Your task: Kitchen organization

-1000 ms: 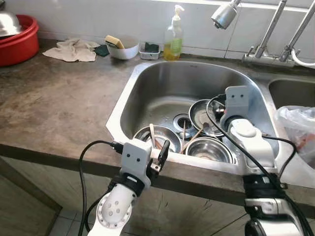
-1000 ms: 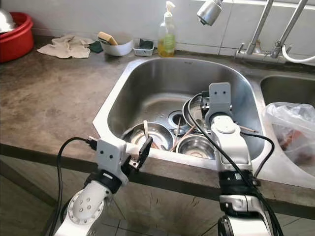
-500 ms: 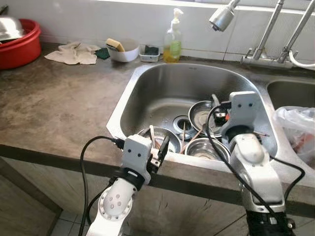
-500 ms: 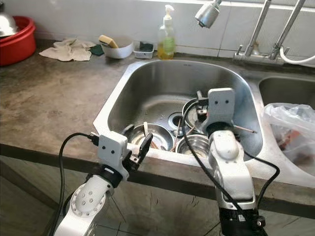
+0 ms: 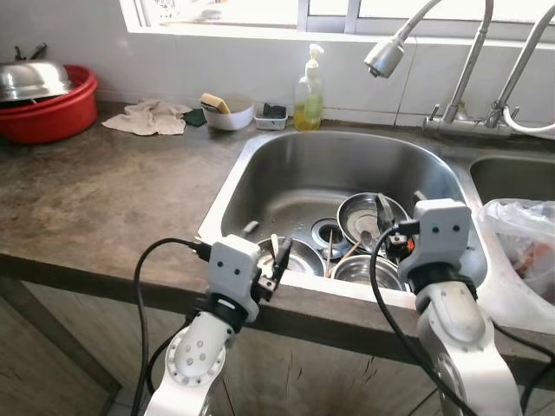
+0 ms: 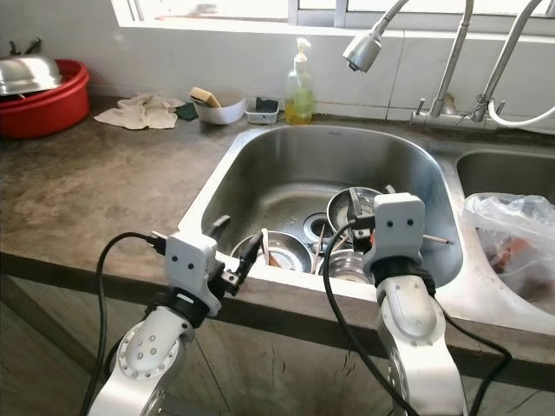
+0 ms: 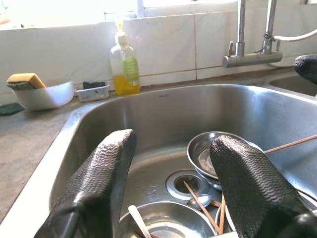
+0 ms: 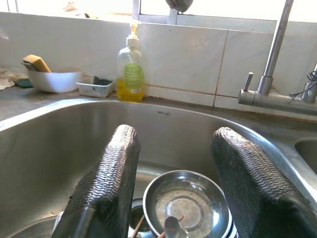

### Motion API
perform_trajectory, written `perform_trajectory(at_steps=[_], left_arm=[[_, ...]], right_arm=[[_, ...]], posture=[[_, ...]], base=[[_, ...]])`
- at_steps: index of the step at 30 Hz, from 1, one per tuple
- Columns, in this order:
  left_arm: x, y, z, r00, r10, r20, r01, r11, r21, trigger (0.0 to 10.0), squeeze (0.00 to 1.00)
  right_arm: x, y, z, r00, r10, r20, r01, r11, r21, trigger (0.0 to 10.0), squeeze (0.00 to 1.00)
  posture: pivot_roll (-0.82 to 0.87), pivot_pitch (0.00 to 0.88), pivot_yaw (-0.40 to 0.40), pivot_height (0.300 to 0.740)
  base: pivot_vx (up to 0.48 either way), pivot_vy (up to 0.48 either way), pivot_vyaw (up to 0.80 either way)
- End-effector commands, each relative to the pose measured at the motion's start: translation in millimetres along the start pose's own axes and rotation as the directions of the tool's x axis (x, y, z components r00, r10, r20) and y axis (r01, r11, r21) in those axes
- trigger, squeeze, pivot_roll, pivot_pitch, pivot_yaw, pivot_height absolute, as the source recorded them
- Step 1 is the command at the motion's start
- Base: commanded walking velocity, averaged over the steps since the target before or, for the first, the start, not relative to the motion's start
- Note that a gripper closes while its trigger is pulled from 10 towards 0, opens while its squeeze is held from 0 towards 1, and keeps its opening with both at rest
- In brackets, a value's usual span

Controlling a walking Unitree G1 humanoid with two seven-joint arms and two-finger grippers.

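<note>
While both arms reach over the sink's [image 5: 260, 165] near rim, left gripper [image 7: 171, 191] and right gripper [image 8: 173, 191] stand wide open, empty, above steel bowls [image 5: 368, 212] near the drain [image 7: 187, 182].

A white tiled wall [image 5: 165, 65] runs well beyond both claws, straight ahead of the left claw [image 7: 173, 151] and the right claw [image 8: 176, 148]. Above the wall sits a window [image 5: 225, 10], and bright daylight pours through it onto the tiles. A dark, mottled stone counter [image 5: 104, 191] stretches away to the outer side of the left claw and carries on under both claws as a thick front edge. Below that edge, beneath the left claw, is a brown wooden cabinet front [image 5: 52, 347]. Curved metal taps [image 5: 464, 74] rise from the counter's back edge, beyond the right claw.
</note>
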State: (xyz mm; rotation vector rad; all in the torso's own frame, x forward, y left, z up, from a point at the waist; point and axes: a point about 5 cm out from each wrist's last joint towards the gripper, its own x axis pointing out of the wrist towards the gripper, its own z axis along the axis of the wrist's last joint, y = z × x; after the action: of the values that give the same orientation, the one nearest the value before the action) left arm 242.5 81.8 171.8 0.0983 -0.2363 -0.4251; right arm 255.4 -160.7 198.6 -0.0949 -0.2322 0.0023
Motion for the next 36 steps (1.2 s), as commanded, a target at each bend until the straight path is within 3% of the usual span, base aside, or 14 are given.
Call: perform_trajectory(at_steps=[1, 8, 16, 27, 36], left_arm=[[-1.8, 0.6, 0, 1.000, -0.011, 0.005, 0.011, 1.000, -0.005, 10.0, 0.00], [-8.3, 2.1, 1, 1.000, 0.025, -0.004, -0.025, 0.999, -0.040, 10.0, 0.00], [-7.4, 5.4, 3, 0.999, 0.051, 0.000, -0.051, 0.998, -0.044, 10.0, 0.00], [-6.0, 4.7, 3, 0.998, 0.055, -0.002, -0.055, 0.997, -0.047, 10.0, 0.00], [-0.7, 2.2, 3, 0.999, 0.054, -0.004, -0.054, 0.997, -0.053, 10.0, 0.00]], right_arm=[[-5.4, 4.3, 11, 0.998, 0.027, 0.054, -0.028, 1.000, 0.008, 10.0, 0.00], [-10.8, 7.7, 15, 0.997, 0.036, 0.067, -0.036, 0.999, 0.013, 10.0, 0.00], [-3.9, 5.3, 19, 0.996, 0.014, 0.084, -0.015, 1.000, 0.005, 10.0, 0.00], [5.2, 6.8, 22, 0.995, 0.004, 0.095, -0.006, 1.000, 0.017, 10.0, 0.00], [8.5, 9.4, 21, 0.996, 0.005, 0.087, -0.007, 1.000, 0.025, 10.0, 0.00]], posture=[[0.15, 0.000, -0.010, 0.740], [0.16, 0.000, -0.021, 0.740], [0.17, 0.006, -0.039, 0.740], [0.17, 0.020, -0.043, 0.740], [0.16, 0.027, -0.039, 0.740]], base=[[0.000, 0.000, 0.00], [0.000, 0.000, 0.00], [0.000, 0.000, 0.00], [0.000, 0.356, 0.80], [0.000, 0.000, 0.80]])
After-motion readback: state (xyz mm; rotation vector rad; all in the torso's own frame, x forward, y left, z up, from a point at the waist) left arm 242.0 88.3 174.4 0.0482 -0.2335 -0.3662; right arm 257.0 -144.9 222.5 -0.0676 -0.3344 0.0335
